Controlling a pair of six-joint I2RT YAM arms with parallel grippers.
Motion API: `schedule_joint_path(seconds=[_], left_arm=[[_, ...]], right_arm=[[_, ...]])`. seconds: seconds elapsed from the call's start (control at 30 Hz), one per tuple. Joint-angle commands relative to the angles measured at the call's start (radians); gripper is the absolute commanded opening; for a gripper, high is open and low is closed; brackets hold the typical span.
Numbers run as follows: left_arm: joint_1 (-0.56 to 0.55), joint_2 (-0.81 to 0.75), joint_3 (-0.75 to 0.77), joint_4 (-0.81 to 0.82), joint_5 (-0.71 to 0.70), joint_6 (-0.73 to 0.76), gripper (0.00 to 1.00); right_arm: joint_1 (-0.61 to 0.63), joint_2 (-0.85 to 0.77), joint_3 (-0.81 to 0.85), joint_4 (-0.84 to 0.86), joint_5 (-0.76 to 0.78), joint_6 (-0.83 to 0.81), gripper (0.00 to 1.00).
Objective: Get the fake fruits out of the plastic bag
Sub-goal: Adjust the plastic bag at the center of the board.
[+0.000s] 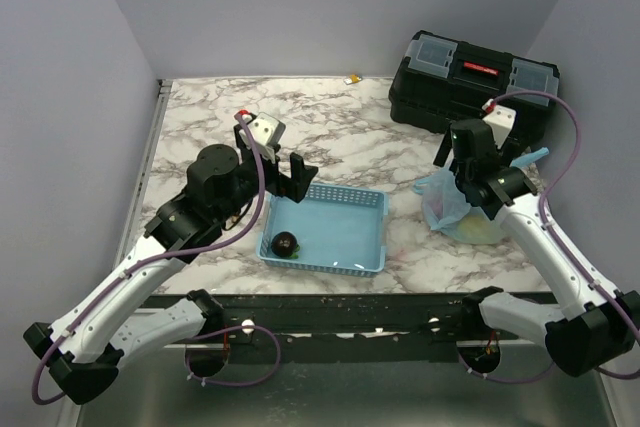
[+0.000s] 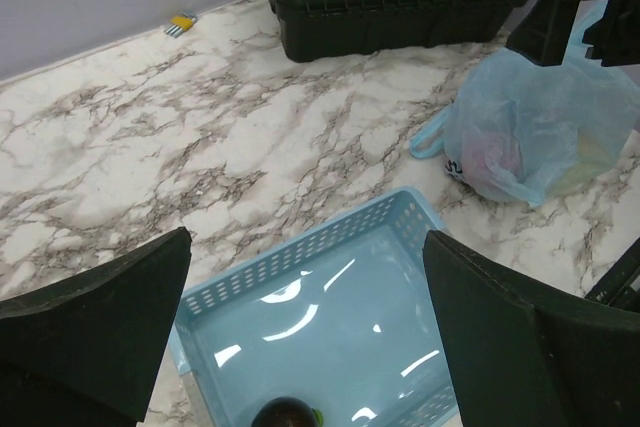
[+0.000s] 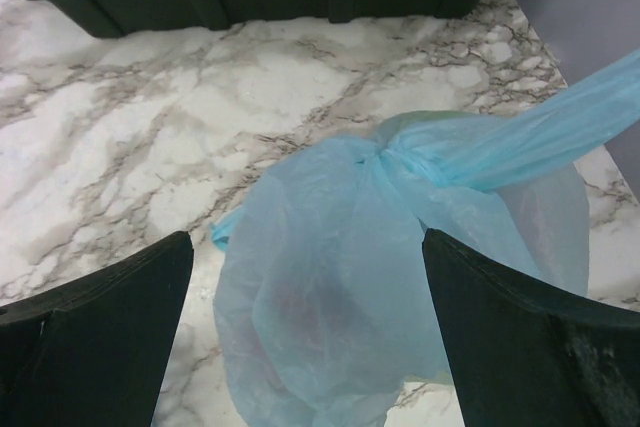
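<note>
The plastic bag (image 1: 447, 209) sits on the marble table at the right, light blue and tied at its top (image 3: 395, 152). One handle (image 3: 560, 127) stretches up to the right. The fake fruits are inside it and show only as faint reddish (image 3: 310, 307) and yellow-green (image 2: 585, 162) shapes through the film. My right gripper (image 1: 468, 179) hangs open just above the bag (image 3: 350, 277), its jaws wide on either side and touching nothing. My left gripper (image 1: 275, 162) is open and empty, above the far left end of the basket (image 2: 300, 262).
The rigid light-blue latticed basket (image 1: 345, 227) stands at the middle front with a dark plum (image 1: 286, 244) in its near left corner. A black toolbox (image 1: 470, 72) stands at the back right, just behind the bag. A small yellow object (image 1: 352, 78) lies by the back wall.
</note>
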Motion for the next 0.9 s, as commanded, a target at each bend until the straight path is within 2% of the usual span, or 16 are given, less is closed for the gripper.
schedule_joint_path(seconds=[0.0,0.1,0.23,0.37,0.47,0.57,0.77,0.87], left_arm=[[-0.003,0.006,-0.014,0.031,-0.004,0.024,0.99],[-0.003,0.014,-0.008,0.027,0.032,0.035,0.99],[-0.004,-0.003,-0.031,0.053,0.075,0.04,0.99],[-0.008,-0.004,-0.034,0.057,0.094,0.03,0.99],[-0.011,0.003,-0.032,0.057,0.101,0.021,0.99],[-0.014,0.008,-0.032,0.06,0.135,0.005,0.99],[-0.018,0.017,-0.026,0.056,0.172,-0.016,0.99],[-0.019,0.017,-0.026,0.058,0.177,-0.018,0.99]], right_arm=[[-0.008,0.078,-0.01,-0.101,0.089,0.066,1.0],[-0.054,0.088,-0.047,-0.062,0.113,0.061,1.0],[-0.144,0.098,-0.054,-0.029,0.056,0.055,0.99],[-0.153,0.125,-0.042,-0.038,0.04,0.065,0.95],[-0.154,0.111,-0.06,-0.036,-0.016,0.067,0.84],[-0.153,0.067,-0.101,0.003,-0.115,0.044,0.69],[-0.153,-0.039,-0.167,0.081,-0.341,-0.022,0.47],[-0.152,-0.065,-0.181,0.115,-0.412,-0.043,0.3]])
